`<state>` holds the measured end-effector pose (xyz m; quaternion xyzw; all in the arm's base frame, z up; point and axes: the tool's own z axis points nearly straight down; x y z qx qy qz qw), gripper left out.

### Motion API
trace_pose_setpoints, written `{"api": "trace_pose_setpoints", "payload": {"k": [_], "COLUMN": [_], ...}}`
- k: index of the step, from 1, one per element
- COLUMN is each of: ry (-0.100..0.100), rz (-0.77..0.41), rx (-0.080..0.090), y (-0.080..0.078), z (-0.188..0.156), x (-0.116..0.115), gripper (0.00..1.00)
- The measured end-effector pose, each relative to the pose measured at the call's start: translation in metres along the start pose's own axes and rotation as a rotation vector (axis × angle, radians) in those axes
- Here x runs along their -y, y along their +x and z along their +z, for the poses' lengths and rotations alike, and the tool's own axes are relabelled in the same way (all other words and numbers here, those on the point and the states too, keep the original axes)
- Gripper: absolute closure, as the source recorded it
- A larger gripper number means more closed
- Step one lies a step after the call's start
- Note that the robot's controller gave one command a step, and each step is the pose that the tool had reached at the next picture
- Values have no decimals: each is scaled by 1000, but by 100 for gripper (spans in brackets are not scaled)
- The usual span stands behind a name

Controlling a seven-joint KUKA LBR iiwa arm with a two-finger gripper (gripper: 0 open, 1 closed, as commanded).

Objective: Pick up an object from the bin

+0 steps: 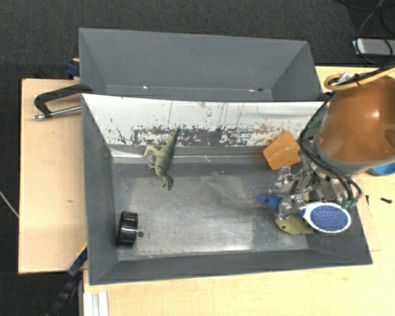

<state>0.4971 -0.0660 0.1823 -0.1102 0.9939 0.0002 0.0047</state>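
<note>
**Gripper low over the cluster in the front right corner**

A blue oval pad with a white rim (328, 218) lies in the front right corner of the bin (97, 196), beside an olive flat piece (291, 227) and a small blue piece (268, 201). It is probably light and stiff, best taken across its narrow width at the rim. The gripper (293, 196) hangs just over these; whether it is released or clenched cannot be told. Farther off lie an orange block (281, 151), a green dinosaur (163, 160) and a black cap (126, 229).

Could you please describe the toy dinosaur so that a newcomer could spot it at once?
In the grey bin, follow the scratched back wall left of the middle: the toy dinosaur stands there. It is slim and green; the block farther right is orange, the round cap at front left black.
</note>
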Motion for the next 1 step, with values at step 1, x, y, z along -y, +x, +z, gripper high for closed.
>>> {"api": "trace_pose_setpoints", "payload": {"k": [1], "ry": [1], "rz": [0], "rx": [0], "y": [3], "z": [-43], "x": [1], "gripper": [100]}}
